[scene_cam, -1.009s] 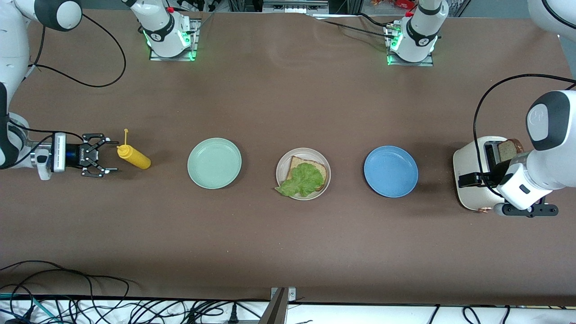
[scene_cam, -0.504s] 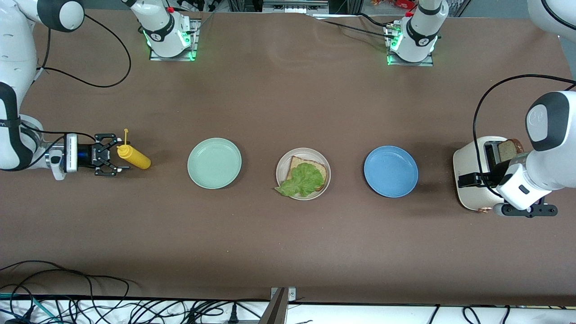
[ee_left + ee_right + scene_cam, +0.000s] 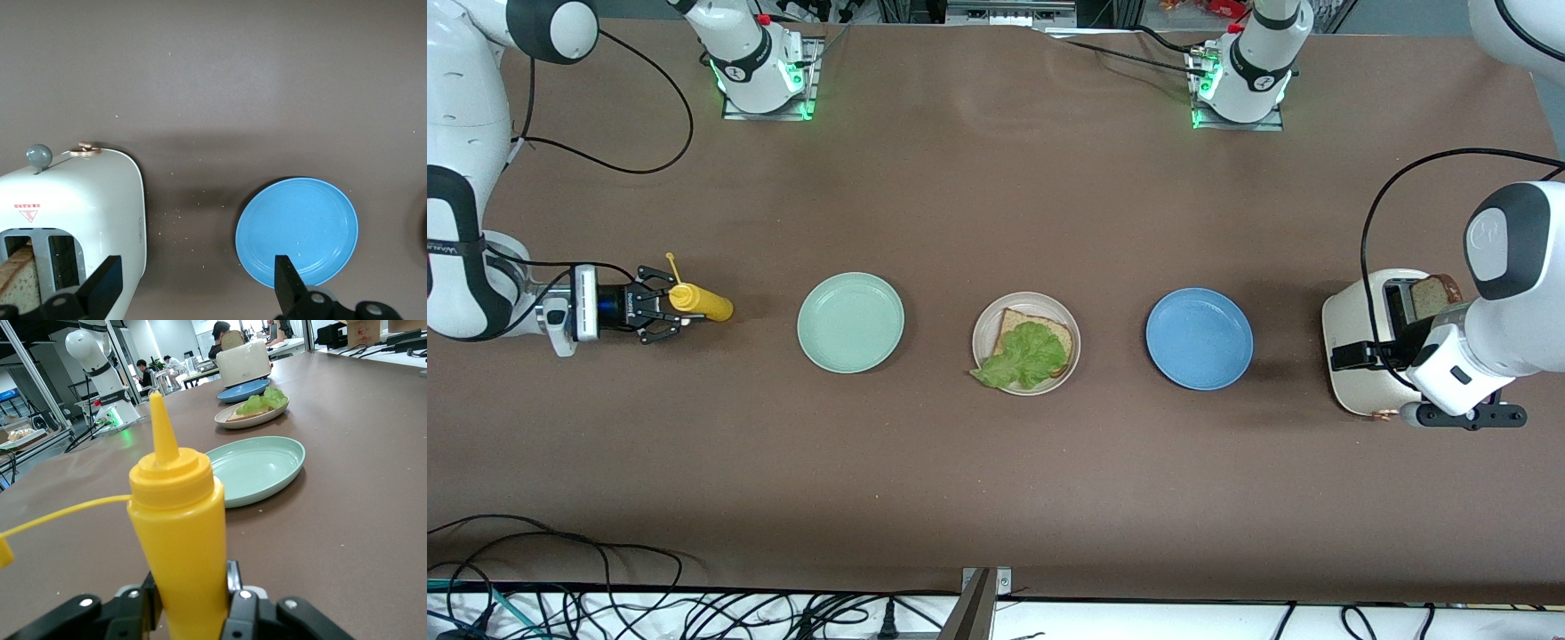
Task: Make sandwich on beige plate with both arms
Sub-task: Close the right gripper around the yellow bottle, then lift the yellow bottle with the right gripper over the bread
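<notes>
Since a second ago the right gripper (image 3: 660,304) has slid from short of the bottle (image 3: 703,304) to around it, fingers clamped on its sides; the bottle has turned, its base toward the green plate (image 3: 850,322). The right wrist view shows the fingers (image 3: 143,603) pressing the bottle (image 3: 180,547), plain only there. The left wrist view shows the left gripper (image 3: 193,290) spread wide over the toaster (image 3: 73,220), bread in the slot (image 3: 17,270). The left arm waits. The beige plate (image 3: 985,324) holds bread and lettuce (image 3: 1024,354) mid-table, well apart from both grippers, between the green and blue plate (image 3: 1199,338).
</notes>
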Controlling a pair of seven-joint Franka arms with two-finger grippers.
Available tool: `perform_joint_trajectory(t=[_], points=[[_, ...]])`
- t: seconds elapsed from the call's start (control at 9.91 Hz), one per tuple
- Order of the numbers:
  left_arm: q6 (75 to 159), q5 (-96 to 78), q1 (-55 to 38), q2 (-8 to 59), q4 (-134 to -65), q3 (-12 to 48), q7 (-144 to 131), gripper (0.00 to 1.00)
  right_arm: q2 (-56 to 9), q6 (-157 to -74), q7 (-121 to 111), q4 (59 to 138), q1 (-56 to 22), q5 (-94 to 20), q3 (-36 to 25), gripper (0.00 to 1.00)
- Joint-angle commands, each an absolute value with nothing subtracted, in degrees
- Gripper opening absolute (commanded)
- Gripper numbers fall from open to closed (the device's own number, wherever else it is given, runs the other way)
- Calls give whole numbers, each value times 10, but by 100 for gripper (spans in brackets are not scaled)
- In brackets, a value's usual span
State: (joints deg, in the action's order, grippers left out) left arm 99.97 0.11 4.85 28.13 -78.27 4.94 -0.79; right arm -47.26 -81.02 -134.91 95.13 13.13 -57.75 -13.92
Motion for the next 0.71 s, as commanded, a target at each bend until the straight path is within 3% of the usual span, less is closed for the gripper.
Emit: perform_joint_trajectory(t=[0.0, 0.61], points=[[995, 23, 47, 274, -788, 51, -12, 100, -450, -816, -1299, 952, 121, -586, -139, 0], [995, 23, 46, 274, -788, 51, -12, 100, -420, -863, -1067, 803, 22, -567, -142, 0]])
